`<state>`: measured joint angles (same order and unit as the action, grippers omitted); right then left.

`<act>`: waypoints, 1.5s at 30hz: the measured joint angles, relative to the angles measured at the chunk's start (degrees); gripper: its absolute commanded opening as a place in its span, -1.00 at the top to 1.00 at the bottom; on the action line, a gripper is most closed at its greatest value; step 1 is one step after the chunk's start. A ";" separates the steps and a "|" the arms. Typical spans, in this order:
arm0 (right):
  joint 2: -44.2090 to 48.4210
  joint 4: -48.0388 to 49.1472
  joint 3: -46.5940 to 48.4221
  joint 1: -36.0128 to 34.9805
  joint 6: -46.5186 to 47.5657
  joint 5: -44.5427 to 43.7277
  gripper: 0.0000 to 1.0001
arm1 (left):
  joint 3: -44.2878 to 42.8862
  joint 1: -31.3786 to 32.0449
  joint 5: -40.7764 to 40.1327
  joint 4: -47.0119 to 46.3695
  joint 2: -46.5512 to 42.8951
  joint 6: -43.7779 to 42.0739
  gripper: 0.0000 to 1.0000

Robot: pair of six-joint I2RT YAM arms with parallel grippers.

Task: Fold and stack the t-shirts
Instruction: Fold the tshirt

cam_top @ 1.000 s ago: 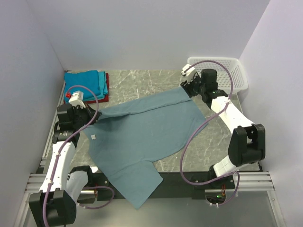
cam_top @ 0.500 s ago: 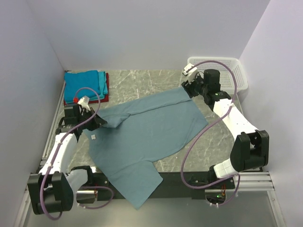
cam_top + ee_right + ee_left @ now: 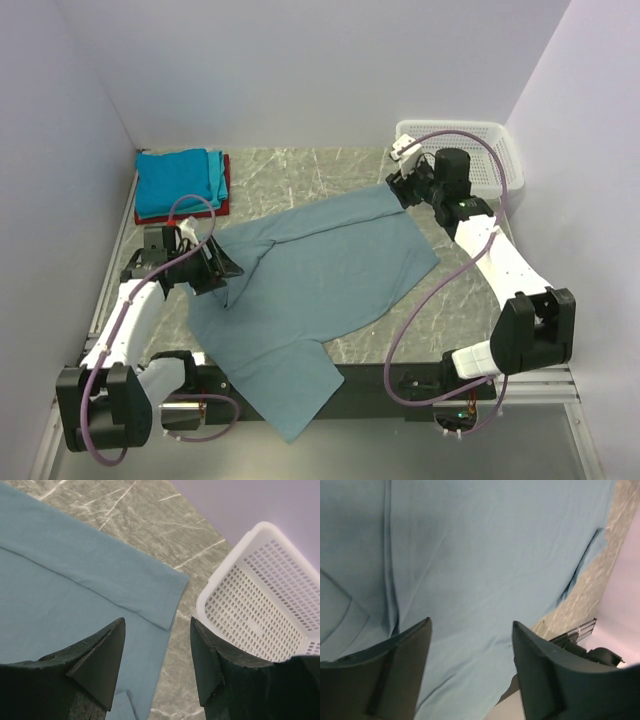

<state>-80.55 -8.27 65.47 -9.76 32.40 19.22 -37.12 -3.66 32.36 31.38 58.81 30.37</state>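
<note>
Grey-blue tee: lies spread out on the table, slanting from the far right towards the near left; its near end hangs over the table's front edge between the two arm bases

Tee's surface: mostly smooth; the left wrist view shows a few long shallow creases, and the right wrist view shows a folded-over strip running to the far right corner

Folded tees: one stack in the far left corner, bright blue on top, a teal edge at its right side and red showing underneath; the stack lies apart from the grey-blue tee, with bare table between them

Left gripper: low over the tee's left part, fingers spread apart with nothing between them, only cloth below; whether the tips touch the cloth, I cannot tell

Right gripper: above the tee's far right corner, fingers spread apart and holding nothing; the corner's edge and bare table show in the gap

Basket: white mesh, in the far right corner against the walls, just beyond the tee's far corner, with a strip of table between the two

Arms: the left reaches in from the near left, the right stretches along the right side towards the basket, each trailing a looped purple cable
</note>
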 measured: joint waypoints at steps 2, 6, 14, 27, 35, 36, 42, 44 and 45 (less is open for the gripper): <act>0.70 -0.33 -0.44 0.00 -0.02 0.28 -0.23 | -1.03 0.07 -1.03 2.60 -1.49 -0.28 -0.67; 1.99 -1.68 -0.66 0.00 -0.52 2.23 -0.23 | -3.85 0.11 -4.20 2.47 -7.98 -0.13 -0.75; 4.70 -9.79 0.17 -2.38 -5.11 10.67 -0.23 | -7.65 0.15 -5.88 -7.23 10.93 -0.22 -0.44; 9.62 -11.06 -4.13 -2.19 -7.98 19.26 -0.24 | -12.98 1.73 -9.79 -9.35 29.86 -3.58 -0.26; 9.62 -11.08 -4.98 -1.53 -7.93 21.03 -0.24 | -13.05 3.15 -12.15 -9.35 33.40 -4.66 -0.03; 9.62 -11.15 -5.14 -1.33 -7.91 21.11 -0.24 | -13.07 3.37 -12.26 -9.35 33.40 -4.72 0.02; 9.62 -11.15 -5.18 0.26 -7.93 22.34 -0.24 | -13.16 5.05 -12.79 -9.29 33.70 -5.27 0.37; 9.62 -11.13 -5.18 0.57 -7.93 22.53 -0.24 | -13.16 5.35 -12.76 -9.29 33.70 -5.42 0.48; 9.62 -11.13 -5.18 0.68 -7.93 22.67 -0.24 | -13.16 5.46 -12.76 -9.27 33.70 -5.44 0.52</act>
<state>-70.94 -19.40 60.29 -9.08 24.47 41.89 -50.28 1.80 19.59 22.11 92.51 24.93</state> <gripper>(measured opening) 0.619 0.278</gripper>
